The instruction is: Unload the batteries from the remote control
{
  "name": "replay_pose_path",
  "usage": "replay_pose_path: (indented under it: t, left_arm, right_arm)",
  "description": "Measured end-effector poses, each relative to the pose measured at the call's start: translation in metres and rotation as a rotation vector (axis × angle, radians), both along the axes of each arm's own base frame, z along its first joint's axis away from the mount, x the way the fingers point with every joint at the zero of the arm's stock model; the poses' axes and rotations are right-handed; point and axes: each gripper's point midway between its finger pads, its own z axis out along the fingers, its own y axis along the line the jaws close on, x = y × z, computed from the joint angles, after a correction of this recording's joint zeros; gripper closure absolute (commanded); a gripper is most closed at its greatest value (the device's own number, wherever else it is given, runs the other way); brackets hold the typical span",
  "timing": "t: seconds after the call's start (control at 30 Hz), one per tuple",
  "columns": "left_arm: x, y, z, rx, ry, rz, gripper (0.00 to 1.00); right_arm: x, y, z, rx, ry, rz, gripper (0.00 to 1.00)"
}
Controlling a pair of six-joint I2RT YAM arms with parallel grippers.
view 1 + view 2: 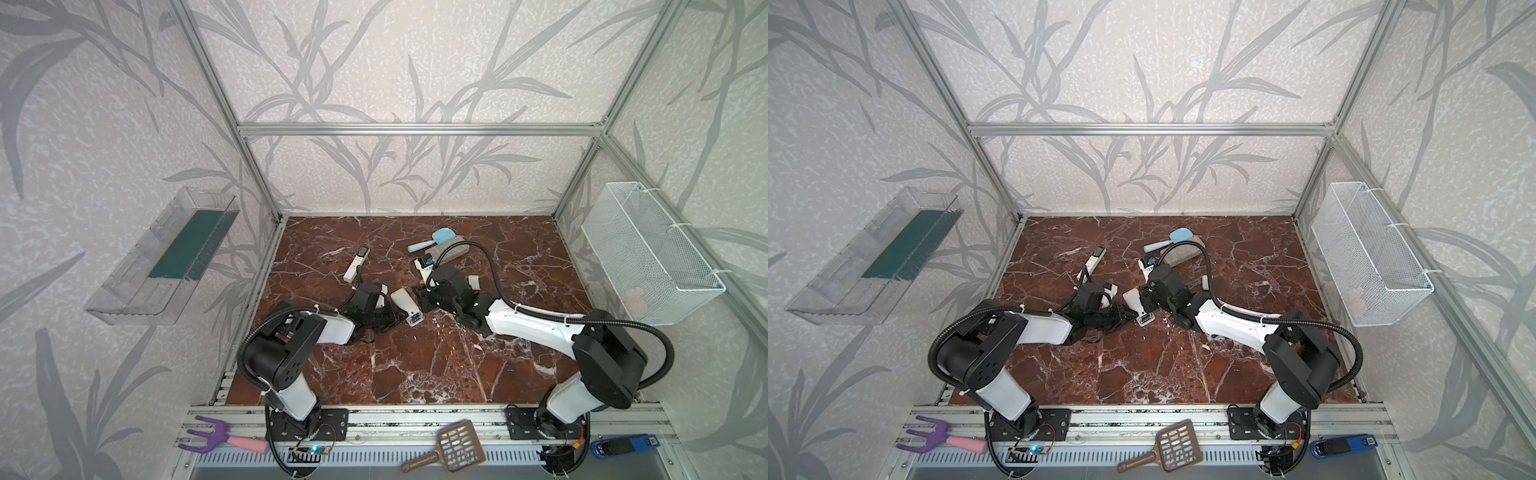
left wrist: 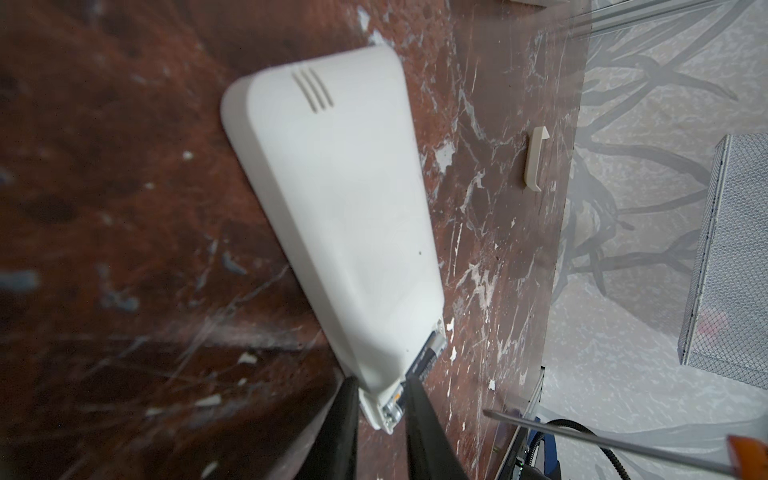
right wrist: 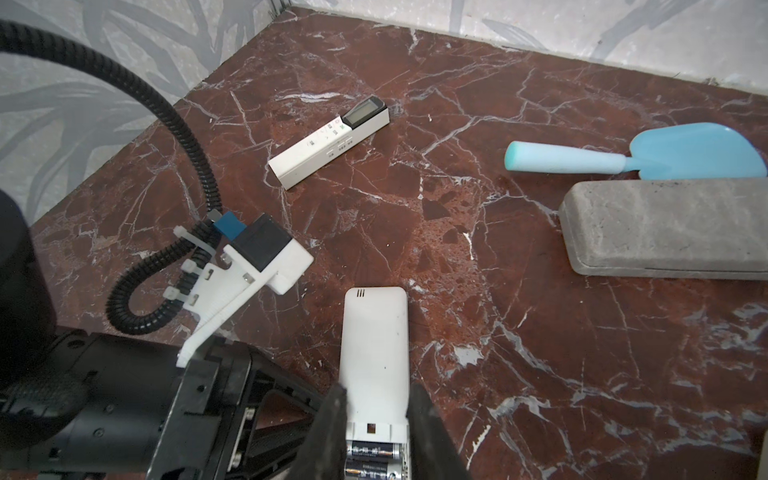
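A white remote control [image 1: 402, 301] lies back-up in the middle of the marble table [image 1: 415, 374], both arms meeting over it. Its battery bay at the near end is uncovered. Two dark batteries [image 3: 374, 451] with silvery ends lie side by side in the bay. My right gripper [image 3: 377, 392] is shut on an orange-handled screwdriver, above the remote. My left gripper [image 2: 380, 386] is part open around the bay end of the remote [image 2: 340, 208]. One of its fingers [image 2: 415, 411] rests against a battery [image 2: 428, 353].
A loose white battery cover [image 1: 473, 282] lies to the right. A second remote with a display [image 1: 356, 266], a blue scoop [image 1: 436, 241] and a grey case [image 1: 453, 251] lie farther back. The orange-handled screwdriver [image 2: 602, 440] shows in the right gripper. A wire basket [image 1: 652, 253] hangs on the right wall.
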Motion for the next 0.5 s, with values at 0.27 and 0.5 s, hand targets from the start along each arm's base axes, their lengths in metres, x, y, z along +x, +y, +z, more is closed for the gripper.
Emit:
replay_pose_path:
  t: [0.27, 0.5]
  left_arm:
    - [0.0, 0.0, -0.001, 0.0, 0.005, 0.002, 0.78]
    - [-0.001, 0.0, -0.005, 0.005, 0.017, 0.003, 0.78]
  right_arm:
    - [0.002, 0.01, -0.008, -0.021, -0.027, 0.063, 1.0]
    - [0.007, 0.009, -0.009, -0.039, -0.052, 0.073, 1.0]
